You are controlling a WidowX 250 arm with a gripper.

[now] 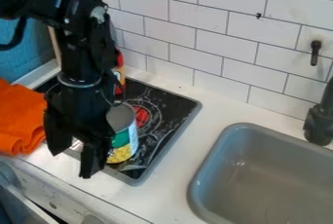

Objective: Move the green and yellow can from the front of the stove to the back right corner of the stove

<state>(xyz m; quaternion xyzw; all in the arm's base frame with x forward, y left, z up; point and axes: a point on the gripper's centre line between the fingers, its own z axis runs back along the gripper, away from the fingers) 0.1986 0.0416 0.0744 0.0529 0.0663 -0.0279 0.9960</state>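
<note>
Gripper (70,164) seen over the front edge of the stove (167,146), pointed down; its fingers are set wide apart. A silvery patch is seen in the gap; whether it is touched cannot be told. The can (121,133), upright on the stove, is placed just beside the gripper, on the sink (198,177) side; contact cannot be judged. A bottle (120,74) is noted behind, an orange cloth (19,121) at the left.

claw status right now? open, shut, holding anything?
Black two-finger claw: open, fingertips apart, nothing visible clamped between the tips. It's beside the metal can with the green-and-yellow label; can't tell if they touch.
</note>
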